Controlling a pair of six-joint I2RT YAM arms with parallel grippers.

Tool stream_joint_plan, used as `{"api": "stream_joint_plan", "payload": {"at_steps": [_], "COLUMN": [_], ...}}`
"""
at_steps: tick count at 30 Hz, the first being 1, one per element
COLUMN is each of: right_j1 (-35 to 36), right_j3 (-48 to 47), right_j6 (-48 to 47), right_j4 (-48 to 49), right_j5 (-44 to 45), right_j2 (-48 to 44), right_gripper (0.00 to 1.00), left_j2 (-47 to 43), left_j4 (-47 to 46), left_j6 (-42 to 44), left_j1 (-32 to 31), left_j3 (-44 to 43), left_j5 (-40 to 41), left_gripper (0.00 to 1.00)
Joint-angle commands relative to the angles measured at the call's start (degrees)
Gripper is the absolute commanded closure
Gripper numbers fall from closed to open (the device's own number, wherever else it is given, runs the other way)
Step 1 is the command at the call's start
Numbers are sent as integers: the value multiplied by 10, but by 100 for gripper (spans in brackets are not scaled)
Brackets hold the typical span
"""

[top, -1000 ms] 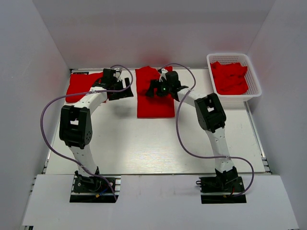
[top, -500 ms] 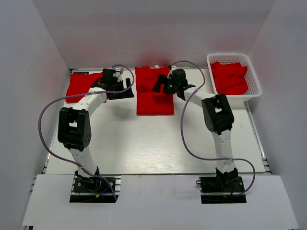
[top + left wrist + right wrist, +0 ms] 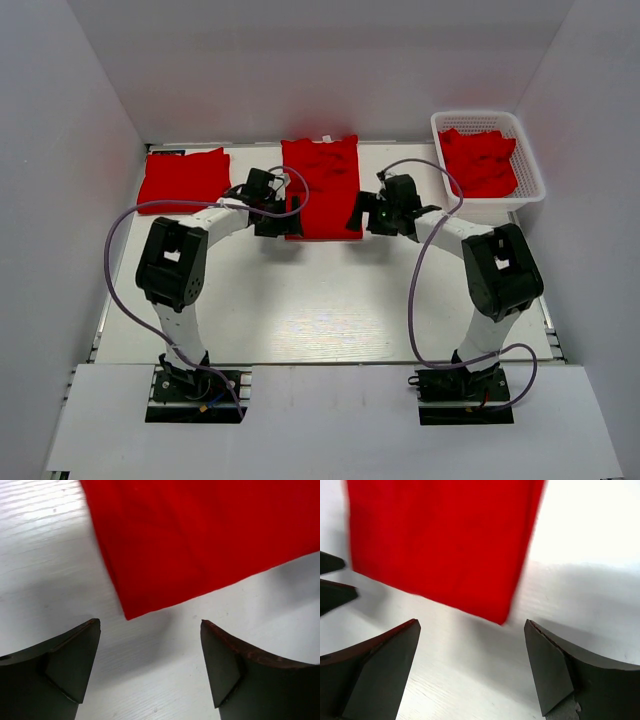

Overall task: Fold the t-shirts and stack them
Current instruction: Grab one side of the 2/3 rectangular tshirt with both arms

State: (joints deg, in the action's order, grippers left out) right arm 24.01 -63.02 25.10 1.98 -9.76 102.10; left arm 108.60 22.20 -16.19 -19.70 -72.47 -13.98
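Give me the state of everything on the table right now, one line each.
Middle t-shirt: folded, lying flat, not gripped.
Left t-shirt: folded, lying flat.
Basket t-shirts: crumpled, unfolded.
White mesh basket: upright, holding t-shirts.
Left gripper: open, empty, at the middle t-shirt's near left corner.
Right gripper: open, empty, at its near right corner.

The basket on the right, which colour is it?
The basket is white, with mesh walls; the top view shows it best.
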Motion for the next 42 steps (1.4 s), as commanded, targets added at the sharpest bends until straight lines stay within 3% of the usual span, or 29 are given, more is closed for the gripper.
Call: {"api": "stream_joint_plan", "payload": {"at_steps": [1, 13, 15, 18, 19, 21, 22, 23, 24, 25, 33, 39, 42], "right_j1": [-7, -11, -12, -11, -10, -9, -11, -11, -11, -10, -8, -6, -5], "right_j3": [9, -33, -31, -20, -18, -6, 1, 4, 9, 13, 70, 162, 163], "right_j6": [0, 13, 19, 24, 25, 26, 28, 31, 31, 31, 7, -2, -17], "right_j4": [-19, -16, -15, -9, -9, -2, 0, -1, 0, -1, -57, -161, -231], "right_j5": [-10, -76, -86, -87, -85, -85, -86, -84, -83, -81, -72, -81, -74], "right_j2": [5, 100, 105, 98, 95, 87, 85, 83, 78, 71, -41, -224, -297], "right_gripper": [10, 10, 10, 10, 13, 26, 58, 78, 93, 100, 100, 100, 100], "left_j2": [-1, 36, 44, 57, 57, 57, 57, 51, 50, 45, -90, -228, -311], "left_j4": [-13, -13, -13, -18, -23, -34, -47, -52, -52, -52, -48, 33, 54], "left_j6": [-7, 4, 9, 9, 9, 14, 14, 14, 9, 9, -18, -53, -64], "left_j1": [-10, -10, -10, -10, -10, -10, -10, -10, -10, -10, -20, -38, -44], "left_j3": [4, -2, -7, -7, -7, 11, 16, 24, 24, 24, 93, 169, 184], "left_j5": [16, 41, 33, 11, -2, -19, -34, -39, -40, -45, -46, -72, -101], "left_gripper": [11, 15, 20, 36, 49, 63, 83, 95, 100, 100, 100, 100, 100]}}
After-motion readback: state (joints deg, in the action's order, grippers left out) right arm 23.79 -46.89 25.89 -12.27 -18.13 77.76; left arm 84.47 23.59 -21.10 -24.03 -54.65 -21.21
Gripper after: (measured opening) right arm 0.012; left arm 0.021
